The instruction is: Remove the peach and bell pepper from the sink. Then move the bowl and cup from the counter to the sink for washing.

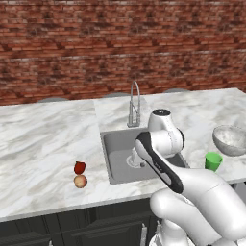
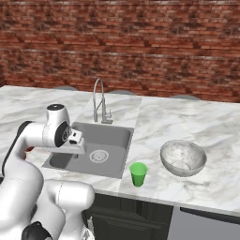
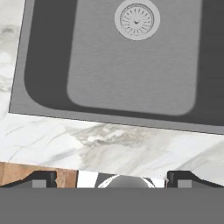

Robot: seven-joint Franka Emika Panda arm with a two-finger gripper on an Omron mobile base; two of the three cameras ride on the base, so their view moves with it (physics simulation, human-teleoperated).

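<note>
The sink (image 1: 115, 158) (image 2: 112, 136) (image 3: 131, 65) holds nothing but its round drain (image 3: 137, 19). Left of it on the counter (image 1: 43, 139) lie the dark red bell pepper (image 1: 79, 167) and, just in front of it, the pale peach (image 1: 80, 181). On the marble right of the sink stands the silvery bowl (image 1: 230, 140) (image 2: 183, 158), with the green cup (image 1: 213, 161) (image 2: 138, 174) nearer the front edge. My gripper (image 2: 80, 146) (image 3: 111, 178) hangs open and empty above the sink's near side, pointing down.
A tall arched chrome faucet (image 1: 134, 103) (image 2: 99, 105) stands behind the basin. A brick wall closes the back of the counter. Dark cabinets run below the front edge. The arm's own elbow covers part of the basin in the left base view.
</note>
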